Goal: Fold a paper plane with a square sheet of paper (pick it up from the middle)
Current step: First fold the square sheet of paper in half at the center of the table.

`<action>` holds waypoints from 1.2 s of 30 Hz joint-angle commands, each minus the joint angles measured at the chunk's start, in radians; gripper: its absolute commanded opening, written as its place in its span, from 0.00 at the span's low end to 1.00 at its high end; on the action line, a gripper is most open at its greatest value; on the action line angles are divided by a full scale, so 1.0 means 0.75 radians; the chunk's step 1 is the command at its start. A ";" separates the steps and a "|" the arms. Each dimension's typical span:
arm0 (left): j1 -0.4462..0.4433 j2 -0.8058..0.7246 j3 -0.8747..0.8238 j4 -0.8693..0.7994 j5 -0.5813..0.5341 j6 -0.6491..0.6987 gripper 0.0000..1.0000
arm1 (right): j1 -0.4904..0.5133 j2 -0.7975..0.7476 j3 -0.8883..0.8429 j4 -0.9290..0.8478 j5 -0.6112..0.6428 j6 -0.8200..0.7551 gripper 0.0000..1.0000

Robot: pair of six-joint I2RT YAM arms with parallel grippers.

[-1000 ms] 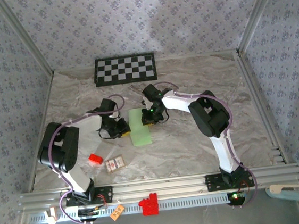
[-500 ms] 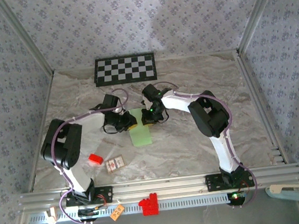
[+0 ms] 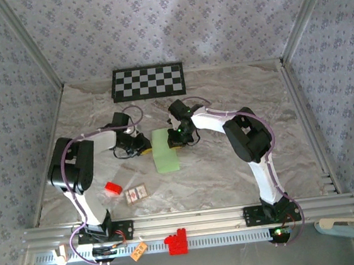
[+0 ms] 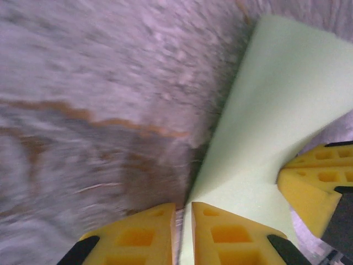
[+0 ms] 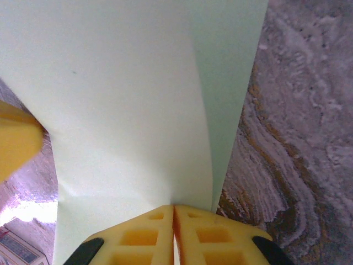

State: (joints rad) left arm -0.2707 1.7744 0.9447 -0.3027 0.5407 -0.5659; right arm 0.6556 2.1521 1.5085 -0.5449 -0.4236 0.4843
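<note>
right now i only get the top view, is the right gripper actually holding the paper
Observer: Yes. Its wrist view shows the right gripper shut on the paper's edge.
Operator: and the left
Observer: The left gripper has its jaws nearly together, with the paper's edge in the slit between them.
Operator: any fold yet
Observer: A straight crease runs up the paper from the right gripper.

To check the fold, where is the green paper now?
In the top view the green paper lies mid-table, held between the left gripper and the right gripper, nearer the arm bases than the checkerboard panel.
</note>
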 commanded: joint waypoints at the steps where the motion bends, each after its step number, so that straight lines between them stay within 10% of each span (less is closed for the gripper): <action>1: 0.016 -0.114 -0.023 -0.016 0.015 0.032 0.16 | 0.009 0.127 -0.106 -0.186 0.233 -0.020 0.12; 19: -0.105 0.159 0.177 0.100 -0.020 -0.004 0.16 | 0.020 0.149 -0.110 -0.199 0.250 -0.018 0.12; 36: 0.064 0.145 0.243 0.001 -0.129 0.117 0.16 | 0.005 0.139 -0.119 -0.218 0.293 -0.024 0.12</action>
State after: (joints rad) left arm -0.2531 1.9224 1.1122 -0.2623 0.5335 -0.5037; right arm 0.6636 2.1468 1.5032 -0.5426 -0.3962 0.4843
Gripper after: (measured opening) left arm 0.163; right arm 0.116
